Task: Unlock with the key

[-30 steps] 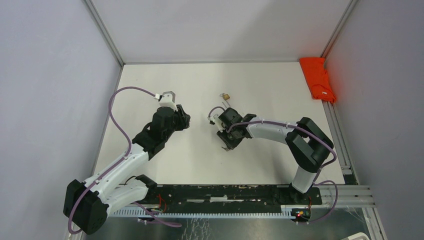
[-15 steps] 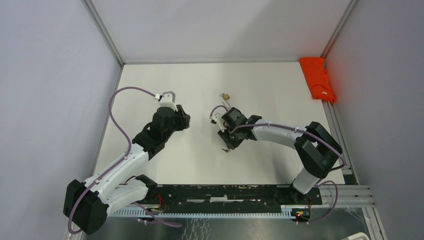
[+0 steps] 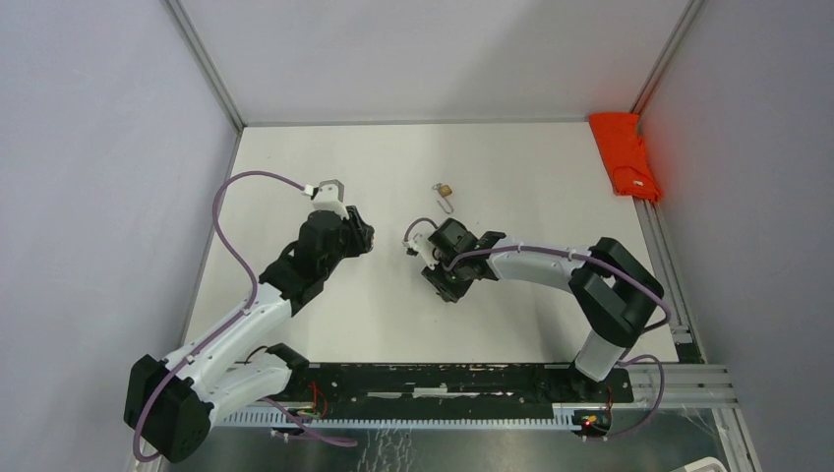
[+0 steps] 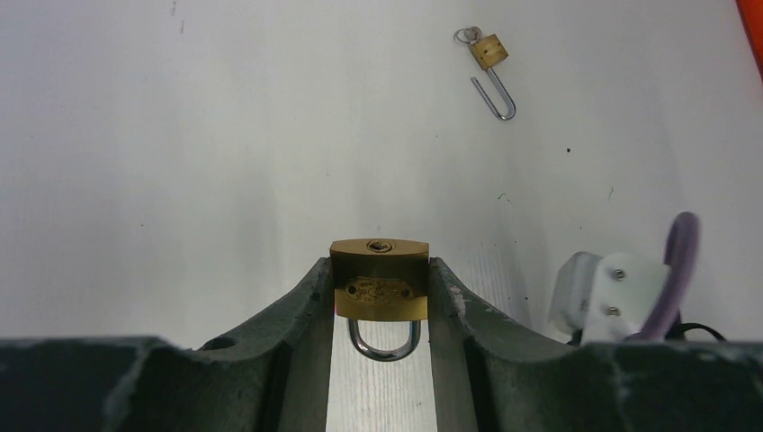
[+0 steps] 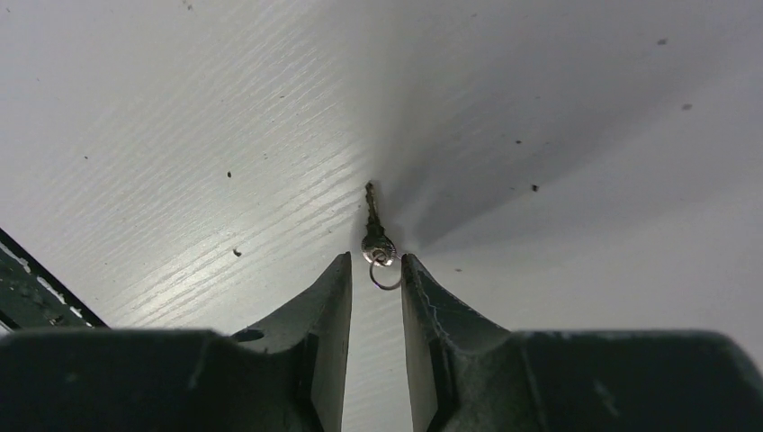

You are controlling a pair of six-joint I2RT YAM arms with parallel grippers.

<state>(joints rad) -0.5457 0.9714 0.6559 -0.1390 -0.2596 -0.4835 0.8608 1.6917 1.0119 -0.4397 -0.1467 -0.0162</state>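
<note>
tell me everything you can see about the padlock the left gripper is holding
The padlock is small, with a brass-looking body and a silvery shackle that looks closed. The shackle points away from the wrist camera; the end with the empty keyhole faces toward it. A worn stamped mark shows on its broad face. The left gripper clamps it, its dark fingers pressing each narrow side. It does not touch the white table.
</note>
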